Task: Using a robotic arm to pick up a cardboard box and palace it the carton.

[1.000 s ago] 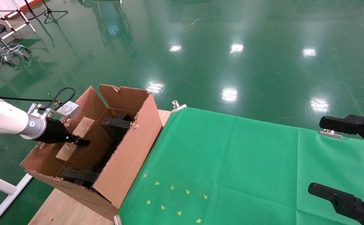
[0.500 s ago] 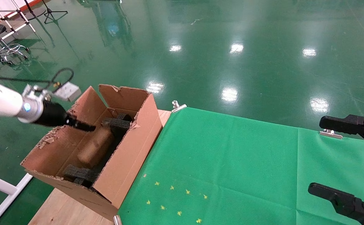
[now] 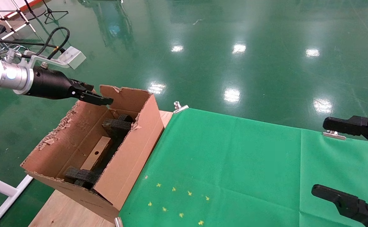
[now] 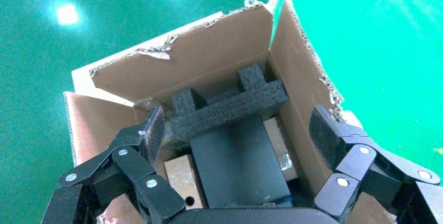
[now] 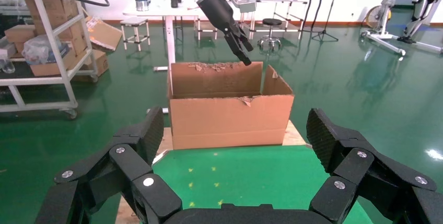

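The carton (image 3: pixel 125 157) stands open on the table's left end, dark grey foam pieces (image 3: pixel 117 126) inside. The cardboard box (image 3: pixel 96 154) lies flat on the carton's floor, its round hole facing up; the left wrist view shows it beside a dark slab (image 4: pixel 180 179). The white robotic arm's left gripper (image 3: pixel 97 94) hovers above the carton's far left corner, open and empty, well apart from the box. From its wrist camera the left gripper (image 4: pixel 237 125) looks down at a slant into the carton (image 4: pixel 209 67). My right gripper (image 3: pixel 329 157) stays parked open at the right edge.
A green cloth (image 3: pixel 234 164) covers the table, clipped at its far edge by metal clamps (image 3: pixel 180 107). Bare wood (image 3: pixel 64 211) shows beside the carton. The right wrist view shows the carton (image 5: pixel 230 117) from the side, with shelves and tables beyond.
The left gripper let go of the cardboard box, which dropped onto the carton's floor. The gripper then rose out of the carton, opened wider, and moved toward its far corner.
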{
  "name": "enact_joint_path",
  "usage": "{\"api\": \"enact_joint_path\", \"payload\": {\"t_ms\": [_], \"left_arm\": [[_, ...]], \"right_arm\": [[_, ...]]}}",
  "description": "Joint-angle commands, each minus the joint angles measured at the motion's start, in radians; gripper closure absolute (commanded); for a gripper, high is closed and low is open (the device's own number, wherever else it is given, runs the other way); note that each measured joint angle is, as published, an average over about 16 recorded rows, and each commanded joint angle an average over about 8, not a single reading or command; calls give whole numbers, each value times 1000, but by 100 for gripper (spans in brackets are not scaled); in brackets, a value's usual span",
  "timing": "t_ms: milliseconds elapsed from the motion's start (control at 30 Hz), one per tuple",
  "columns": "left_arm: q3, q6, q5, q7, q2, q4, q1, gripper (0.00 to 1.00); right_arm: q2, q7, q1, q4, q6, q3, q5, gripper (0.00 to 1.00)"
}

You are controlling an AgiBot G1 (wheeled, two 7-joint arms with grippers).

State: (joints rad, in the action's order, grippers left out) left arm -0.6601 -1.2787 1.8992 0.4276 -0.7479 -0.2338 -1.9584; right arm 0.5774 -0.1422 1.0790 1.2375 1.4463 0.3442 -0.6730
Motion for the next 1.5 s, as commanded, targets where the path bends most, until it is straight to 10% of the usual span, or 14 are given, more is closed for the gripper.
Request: {"api": "enact_joint_path", "payload": {"t_ms": [33, 567, 1500], "left_arm": [[3, -14, -7, 1, 3, -9, -4, 0], [6, 12, -25, -8, 0, -18, 32, 0], [182, -96, -561, -117, 64, -502, 431, 0]], "right_arm": [[0, 0, 0, 0, 0, 0, 0, 0], [0, 0, 0, 0, 0, 0, 0, 0], [0, 0, 0, 0, 0, 0, 0, 0]]}}
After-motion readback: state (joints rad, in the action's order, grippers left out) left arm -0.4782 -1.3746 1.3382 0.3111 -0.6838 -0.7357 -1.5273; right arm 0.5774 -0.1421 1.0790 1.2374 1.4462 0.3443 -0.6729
